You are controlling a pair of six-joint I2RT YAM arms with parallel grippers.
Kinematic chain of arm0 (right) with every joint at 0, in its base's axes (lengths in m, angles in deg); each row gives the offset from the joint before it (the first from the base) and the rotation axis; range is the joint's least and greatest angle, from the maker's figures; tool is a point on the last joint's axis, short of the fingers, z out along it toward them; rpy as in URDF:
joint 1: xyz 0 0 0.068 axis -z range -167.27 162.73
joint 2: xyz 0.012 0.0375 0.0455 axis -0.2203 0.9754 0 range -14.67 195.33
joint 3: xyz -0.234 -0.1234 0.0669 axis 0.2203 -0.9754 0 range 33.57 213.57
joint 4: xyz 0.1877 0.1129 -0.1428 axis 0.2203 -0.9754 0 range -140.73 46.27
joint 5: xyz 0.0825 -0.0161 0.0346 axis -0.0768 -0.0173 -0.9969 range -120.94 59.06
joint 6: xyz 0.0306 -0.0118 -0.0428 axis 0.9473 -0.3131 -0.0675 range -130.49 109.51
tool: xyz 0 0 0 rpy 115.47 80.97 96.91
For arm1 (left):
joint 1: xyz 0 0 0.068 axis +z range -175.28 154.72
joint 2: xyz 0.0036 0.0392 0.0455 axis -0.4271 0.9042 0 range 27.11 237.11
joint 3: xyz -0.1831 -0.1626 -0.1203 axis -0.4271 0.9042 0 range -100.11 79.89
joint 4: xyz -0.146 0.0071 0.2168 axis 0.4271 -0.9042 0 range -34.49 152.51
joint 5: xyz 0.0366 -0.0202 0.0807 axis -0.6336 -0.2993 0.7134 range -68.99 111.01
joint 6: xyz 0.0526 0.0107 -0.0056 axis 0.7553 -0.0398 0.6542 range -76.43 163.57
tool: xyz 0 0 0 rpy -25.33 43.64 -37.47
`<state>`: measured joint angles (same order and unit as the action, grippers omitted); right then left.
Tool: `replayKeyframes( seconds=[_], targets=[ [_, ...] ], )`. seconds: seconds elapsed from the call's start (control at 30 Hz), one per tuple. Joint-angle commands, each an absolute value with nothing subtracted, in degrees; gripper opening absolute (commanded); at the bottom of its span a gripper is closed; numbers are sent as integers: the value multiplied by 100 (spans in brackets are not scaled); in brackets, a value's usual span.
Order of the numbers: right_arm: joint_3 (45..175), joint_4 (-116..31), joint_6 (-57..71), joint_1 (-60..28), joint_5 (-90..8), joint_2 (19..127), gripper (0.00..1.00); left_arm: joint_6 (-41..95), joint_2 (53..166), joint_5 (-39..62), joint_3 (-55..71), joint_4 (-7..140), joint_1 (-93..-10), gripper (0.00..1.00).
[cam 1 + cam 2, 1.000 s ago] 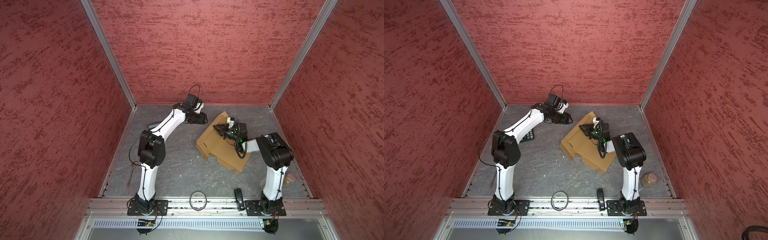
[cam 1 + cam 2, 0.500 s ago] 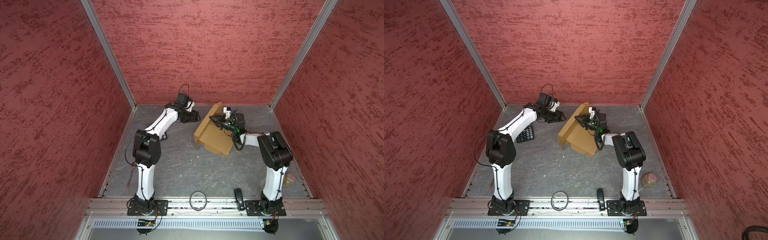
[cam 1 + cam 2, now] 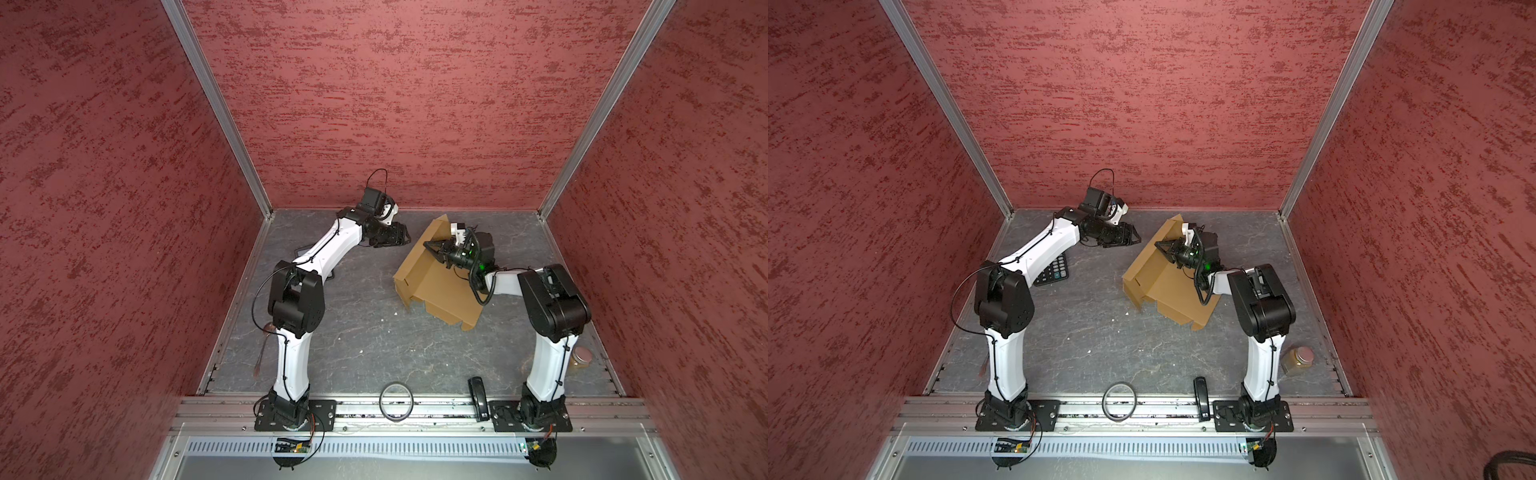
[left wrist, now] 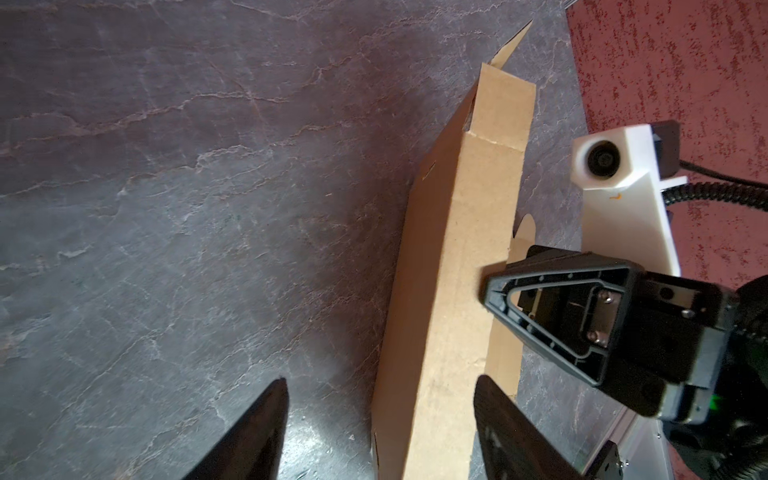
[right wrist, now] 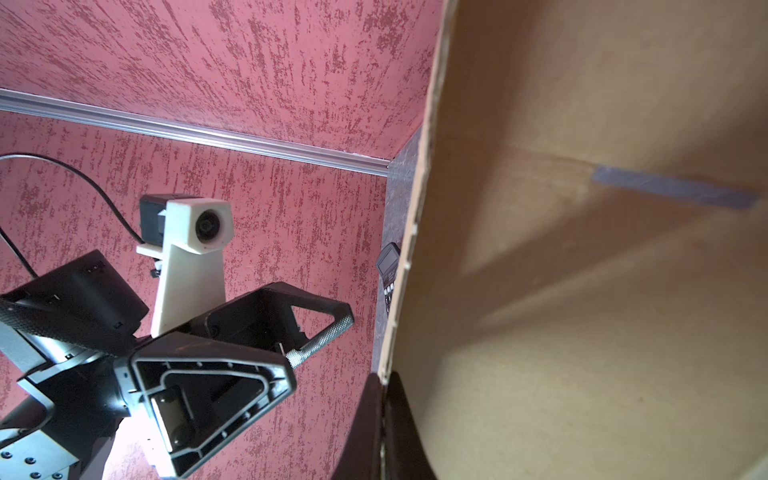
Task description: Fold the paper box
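Resting its near corner on the grey stone-patterned surface [image 3: 365, 340], the tan-brown cardboard paper box [image 3: 440, 286] lay partly unfolded right of centre, with one long panel tipped upright toward the red back wall [image 3: 415, 104]. Bare surface lay open in front and to the left. The right tool [image 3: 428, 246] was clamped on that raised panel's edge. Just beside the panel, not touching it, the left tool [image 3: 405, 241] stood empty with its jaws spread wide.
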<state>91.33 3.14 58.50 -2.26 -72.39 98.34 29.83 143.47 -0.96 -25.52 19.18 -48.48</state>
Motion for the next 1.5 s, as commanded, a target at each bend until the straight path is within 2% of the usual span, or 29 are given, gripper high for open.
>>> replayKeyframes(
  seconds=[0.0, 0.23, 0.43, 0.83, 1.47],
  targets=[
    [9227, 417, 5846, -196, -7341, 9797, 5, 2935, 13690, 236, -1968, 2082, -4825, 72],
    [9305, -159, 5851, -208, -7116, 9506, 5, 2668, 12004, 609, 298, 3047, -4656, 76],
    [9568, -1321, 5781, -254, -6895, 9317, 6, 2589, 11182, 531, 1251, 3508, -4662, 79],
    [10242, -3214, 5739, -277, -6385, 8900, 5, 2634, 11581, 197, 1157, 3947, -5063, 80],
    [10478, -3603, 5815, -308, -6174, 8879, 5, 2912, 11723, 222, 1310, 4044, -5329, 78]
  ],
)
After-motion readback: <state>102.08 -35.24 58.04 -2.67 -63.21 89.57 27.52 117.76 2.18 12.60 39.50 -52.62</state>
